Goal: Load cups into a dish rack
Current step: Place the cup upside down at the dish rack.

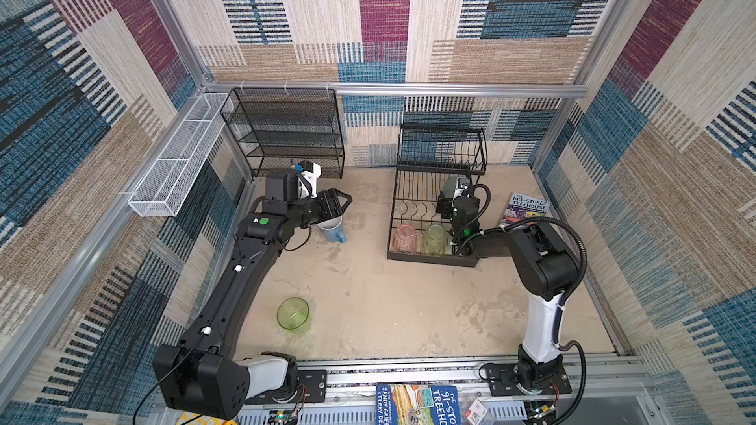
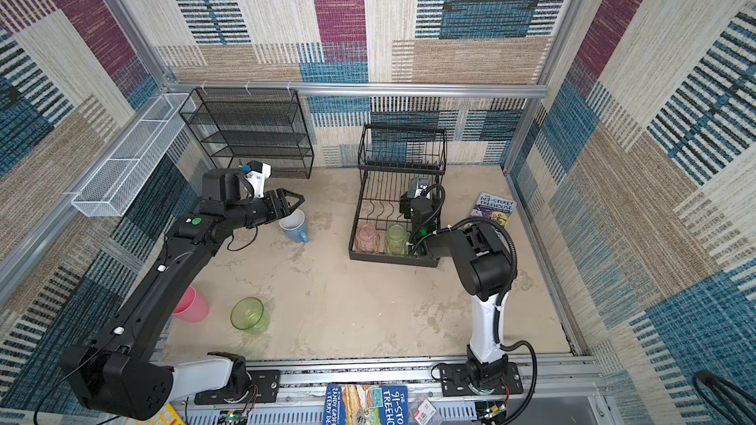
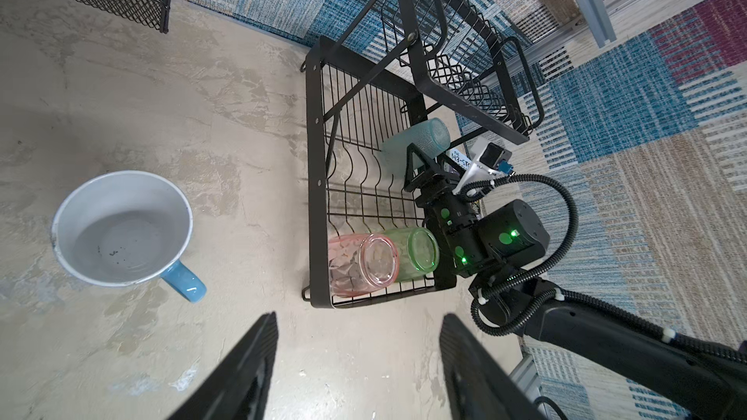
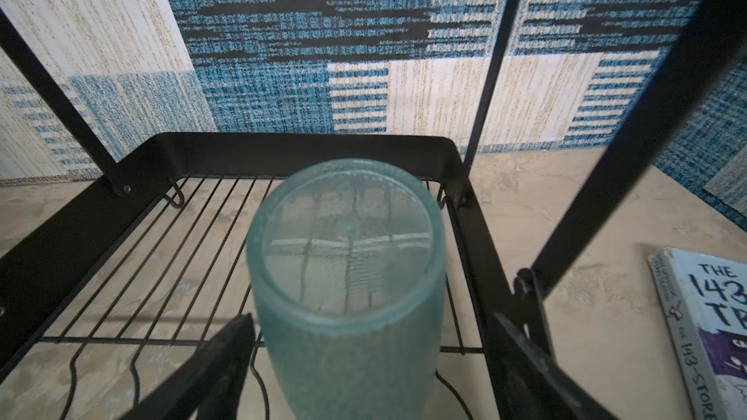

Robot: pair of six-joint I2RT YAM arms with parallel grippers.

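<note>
The black wire dish rack (image 1: 429, 257) (image 2: 392, 259) stands at the back right. In its lower tray sit a peach-pink cup (image 1: 404, 237) (image 3: 359, 262) and a green cup (image 1: 434, 239) (image 3: 418, 250), both base up. Behind them is the teal cup (image 4: 347, 276) (image 3: 420, 139), base toward the wrist camera. My right gripper (image 4: 372, 317) (image 1: 454, 194) is open around it, with gaps on both sides. My left gripper (image 3: 359, 317) (image 1: 345, 202) hovers open and empty beside the light-blue mug (image 1: 333, 231) (image 3: 121, 228). A green tumbler (image 1: 293, 314) and an opaque pink cup (image 2: 191, 305) stand front left.
A black mesh shelf unit (image 1: 286, 132) stands at the back left, with a white mesh basket (image 1: 176, 161) on the left wall. A book (image 1: 527, 208) lies right of the rack. The rack's upper basket (image 1: 442, 149) overhangs the tray's back.
</note>
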